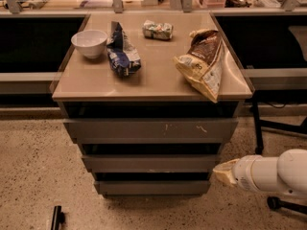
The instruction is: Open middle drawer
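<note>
Start at the jaws: you cannot tell from this view whether they are spread or pressed together, because your gripper point(224, 172) shows only as a pale, yellowish tip pointing left. It sits low on the right side of the drawer cabinet, just beside the right end of the middle drawer point(151, 163) and a little below that drawer's front edge; whether it touches the cabinet cannot be made out. Behind the tip, your white arm point(273, 171) runs off to the right edge of the view, close above the floor. The middle drawer is the wide, shallow grey front second in the stack, plain and without a handle, and it looks shut, with a dark gap above it. Over it you have the top drawer point(151, 128), taller in front and marked with pale scratches toward its right half; under it is the lowest drawer point(152, 187), the narrowest-looking of the three. Above the stack, the tan tabletop point(96, 83) carries four things: a white bowl point(89, 43) at the left rear, a blue bag point(123, 56) lying just beside the bowl on its right, a small crumpled packet point(158, 29) near the back edge, and a brown-and-yellow chip bag point(204, 63) on the right, its lower corner hanging over the front edge. Around the cabinet lies a speckled floor point(33, 166), with a small dark object point(56, 217) at the lower left, well apart from your gripper.
</note>
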`<state>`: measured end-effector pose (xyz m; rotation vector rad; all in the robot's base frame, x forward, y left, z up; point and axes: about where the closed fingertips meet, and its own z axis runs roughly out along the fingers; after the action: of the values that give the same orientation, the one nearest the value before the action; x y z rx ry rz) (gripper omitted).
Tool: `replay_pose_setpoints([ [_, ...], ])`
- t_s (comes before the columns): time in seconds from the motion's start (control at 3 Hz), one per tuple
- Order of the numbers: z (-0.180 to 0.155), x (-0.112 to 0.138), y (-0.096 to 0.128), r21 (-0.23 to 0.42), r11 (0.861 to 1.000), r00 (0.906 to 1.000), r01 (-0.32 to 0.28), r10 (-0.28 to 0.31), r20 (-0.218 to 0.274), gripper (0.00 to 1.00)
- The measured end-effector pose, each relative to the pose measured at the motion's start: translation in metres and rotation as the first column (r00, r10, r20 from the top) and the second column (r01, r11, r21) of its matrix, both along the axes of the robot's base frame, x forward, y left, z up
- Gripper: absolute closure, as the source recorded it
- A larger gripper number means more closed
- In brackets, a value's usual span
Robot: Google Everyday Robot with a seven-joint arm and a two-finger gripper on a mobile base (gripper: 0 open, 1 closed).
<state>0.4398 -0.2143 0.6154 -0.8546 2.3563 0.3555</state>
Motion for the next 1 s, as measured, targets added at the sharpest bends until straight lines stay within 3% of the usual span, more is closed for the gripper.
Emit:
replay_pose_setpoints([
  [0.33, 0.002, 0.002, 0.003, 0.036, 0.999, 0.9995, -0.026, 0.025, 0.017, 1.00],
  [0.67, -0.007, 0.009, 0.005, 0.157, 0.981, 0.9928, -0.112, 0.103, 0.062, 1.00],
  [1.0, -0.028, 0.024, -0.003, 0.246, 0.939, 0.9678, -0.242, 0.216, 0.130, 1.00],
])
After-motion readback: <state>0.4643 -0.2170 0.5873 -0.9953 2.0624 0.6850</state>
